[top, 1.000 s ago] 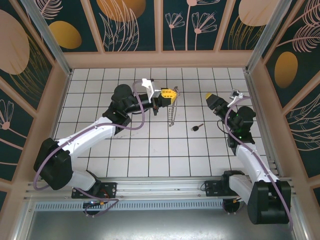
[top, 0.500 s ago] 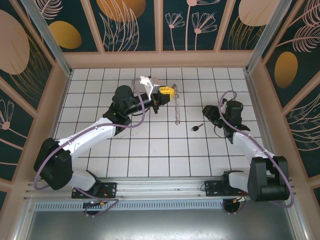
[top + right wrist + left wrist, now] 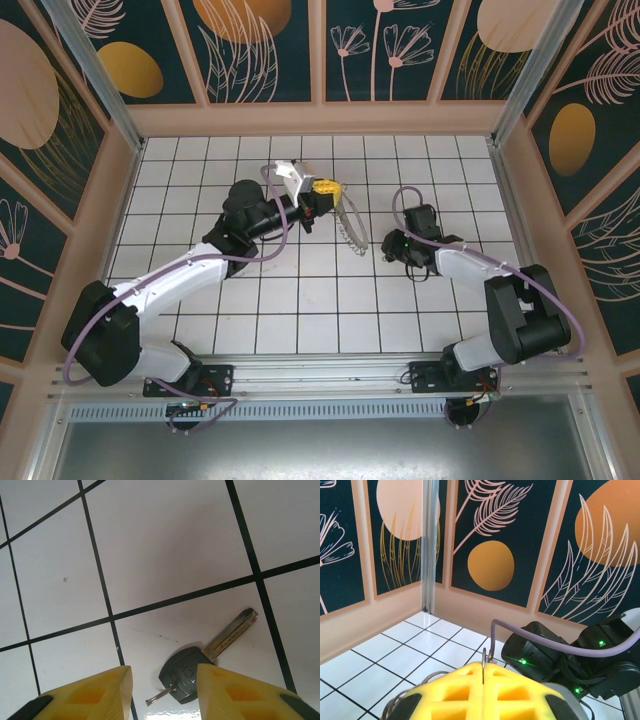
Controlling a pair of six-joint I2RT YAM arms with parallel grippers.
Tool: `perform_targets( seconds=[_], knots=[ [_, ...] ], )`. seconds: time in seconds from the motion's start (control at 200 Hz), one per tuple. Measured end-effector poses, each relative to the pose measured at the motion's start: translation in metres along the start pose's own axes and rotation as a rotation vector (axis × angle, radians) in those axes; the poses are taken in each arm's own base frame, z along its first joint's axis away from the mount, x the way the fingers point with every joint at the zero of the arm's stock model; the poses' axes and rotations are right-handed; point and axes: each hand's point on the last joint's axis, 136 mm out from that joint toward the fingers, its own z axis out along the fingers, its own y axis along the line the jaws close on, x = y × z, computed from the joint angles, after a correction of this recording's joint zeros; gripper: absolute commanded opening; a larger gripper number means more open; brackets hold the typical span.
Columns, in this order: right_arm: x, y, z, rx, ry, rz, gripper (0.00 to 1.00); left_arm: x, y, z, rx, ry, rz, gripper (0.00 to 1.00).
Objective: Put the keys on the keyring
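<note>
Jaws of my right claw (image 3: 162,672) stood apart, straddling the black head of the key (image 3: 201,656), which lay flat on the white tiled surface (image 3: 165,545). I couldn't read its lettering. My left claw (image 3: 484,669) was clamped on the keyring (image 3: 348,226). A second earlier the right claw had been much higher up.

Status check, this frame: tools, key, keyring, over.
Left tool shut on keyring, loop hanging. Right tool open over black-headed key on tile. Nothing blocking.
</note>
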Motion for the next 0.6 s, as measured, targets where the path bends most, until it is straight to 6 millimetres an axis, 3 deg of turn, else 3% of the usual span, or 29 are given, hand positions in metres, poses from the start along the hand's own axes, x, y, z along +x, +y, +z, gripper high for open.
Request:
perform_targets(
  seconds=[0.601],
  knots=[
    [-0.009,0.019,0.006,0.003,-0.016,-0.129,0.43,-0.003,-0.004,-0.009,-0.004,0.002,0.007,0.0]
  ],
)
